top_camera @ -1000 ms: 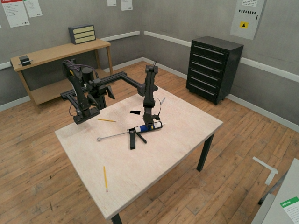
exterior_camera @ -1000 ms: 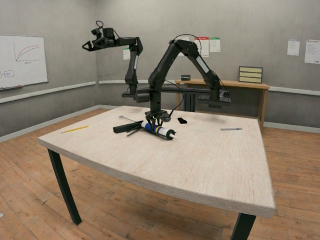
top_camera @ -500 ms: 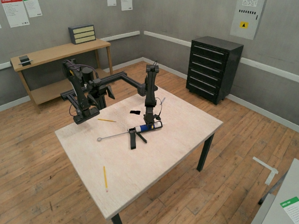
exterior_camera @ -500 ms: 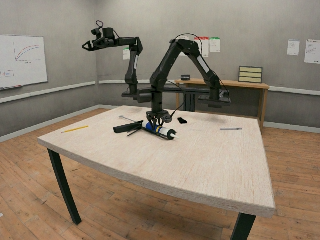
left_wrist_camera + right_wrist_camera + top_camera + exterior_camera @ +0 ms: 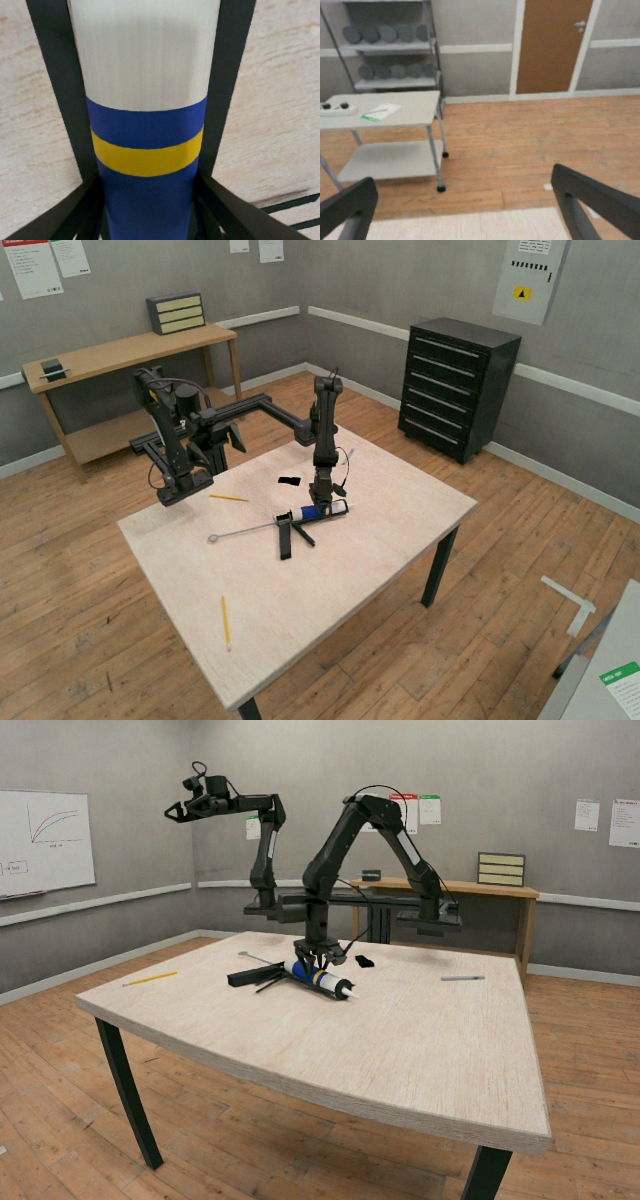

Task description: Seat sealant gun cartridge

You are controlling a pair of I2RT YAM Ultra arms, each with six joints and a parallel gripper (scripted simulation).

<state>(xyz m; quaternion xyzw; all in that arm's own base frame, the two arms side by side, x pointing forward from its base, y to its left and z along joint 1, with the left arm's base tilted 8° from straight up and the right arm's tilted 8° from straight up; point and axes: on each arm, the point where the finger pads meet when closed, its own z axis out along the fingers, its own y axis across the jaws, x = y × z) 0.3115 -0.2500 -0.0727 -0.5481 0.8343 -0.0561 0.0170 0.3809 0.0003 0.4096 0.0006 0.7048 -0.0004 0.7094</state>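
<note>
The sealant gun (image 5: 284,544) (image 5: 253,975) (image 5: 56,70) lies near the middle of the tabletop (image 5: 330,575) (image 5: 392,1050), well in from every edge. A broad stretch of tabletop lies between its nozzle (image 5: 353,505) (image 5: 352,993) and the edge beyond, while the plunger rod (image 5: 242,531) (image 5: 258,958) reaches out behind, with tabletop past its ring end. A small black flat piece (image 5: 289,480) (image 5: 364,961) lies near the gun, on the arms' side. One pencil (image 5: 227,497) is on that side too; another pencil (image 5: 225,623) (image 5: 149,978) and a pen (image 5: 348,455) (image 5: 462,978) are well apart from it.

The cartridge (image 5: 309,512) (image 5: 330,981) (image 5: 147,65) is in the gun's frame, a white tube with a blue section crossed by a yellow band. Its nozzle pokes through the black front ring (image 5: 345,506); whether it is fully seated, I cannot tell.

The left arm's fingers (image 5: 308,964) hold the cartridge from above, around its blue part. The right arm's fingers (image 5: 237,439) are spread wide, holding nothing, raised well apart from the gun.
</note>
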